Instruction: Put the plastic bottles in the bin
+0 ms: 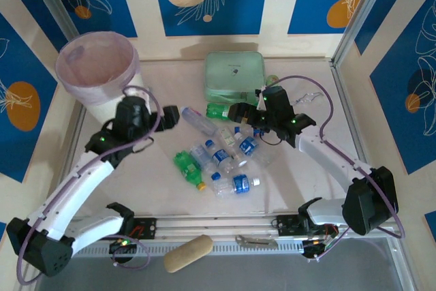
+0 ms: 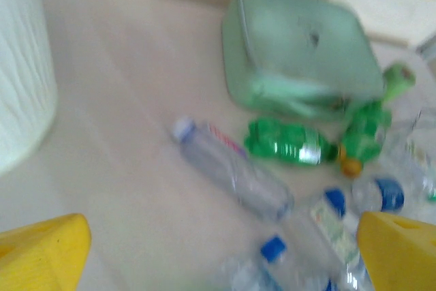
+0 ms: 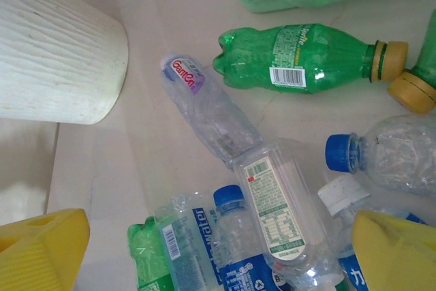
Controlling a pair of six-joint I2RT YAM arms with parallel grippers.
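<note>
picking up one of the bottles (image 1: 228,158): judged to be the step in hand, since all of those seen lay on the table (image 1: 157,189) and neither grip held one.
left pincer (image 2: 221,230): spread wide and empty, hovering over the table between the bin and the heap.
right pincer (image 3: 221,226): spread wide and empty, above the far side of the heap.
best target: the long clear bottle (image 3: 211,117) lay at the edge of the tangle, nearest the bin, so the left arm probably suited it.
how to grip: across the body near its middle, fingers square to its length; the thin crumpled wall would likely give, so a firm close seemed wise.
risk: a round bottle could roll or squirt out, and touching neighbours might get dragged along.
heap: mid-table, clear bottles with blue caps mixed with green ones; one green bottle (image 3: 300,56) lay just beside the case.
bin (image 1: 99,66): upright at the far left, well apart from the heap, bag folded over its rim; inside, only lining could be made out.
case (image 2: 300,52): closed, flat behind the heap, contents hidden.
bottle contents: looked empty, caps on.
</note>
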